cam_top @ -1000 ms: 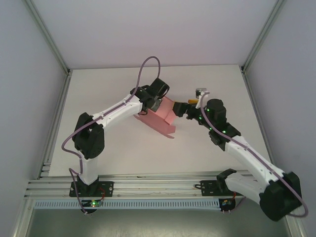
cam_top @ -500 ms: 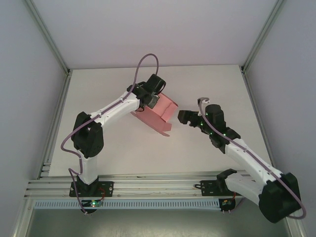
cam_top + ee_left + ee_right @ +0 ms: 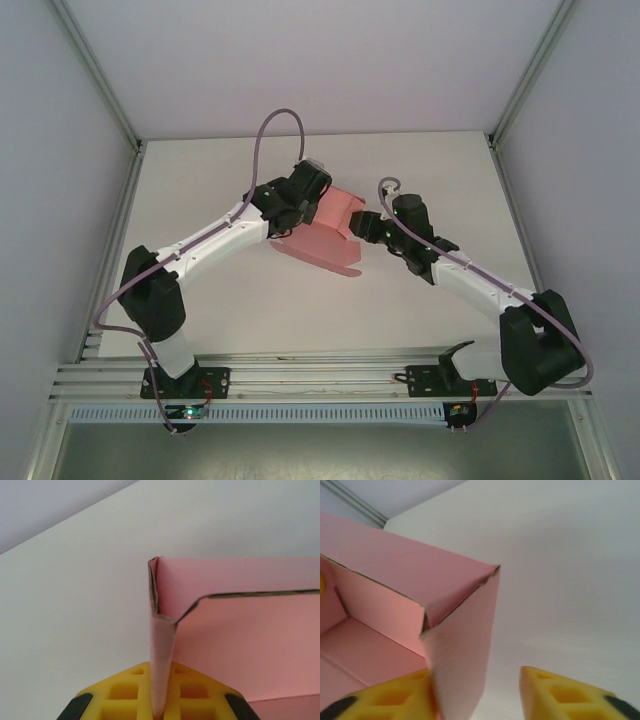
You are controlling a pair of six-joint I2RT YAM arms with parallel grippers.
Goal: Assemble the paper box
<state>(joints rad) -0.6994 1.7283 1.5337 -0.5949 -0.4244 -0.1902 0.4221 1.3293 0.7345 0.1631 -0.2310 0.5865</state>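
The paper box is pink card, partly folded, with upright walls and a flat flap lying toward the near side. My left gripper is at its far-left corner. In the left wrist view the left gripper is shut on a thin upright wall of the box. My right gripper is at the box's right side. In the right wrist view the right gripper straddles a wall of the box. That wall rests against the left finger, with a clear gap to the right finger.
The white table is enclosed by pale side walls and a back wall. An aluminium rail with both arm bases runs along the near edge.
The right gripper has moved left up to the box and its jaws have narrowed around a wall. The left arm has shifted slightly with the box still in its grip.
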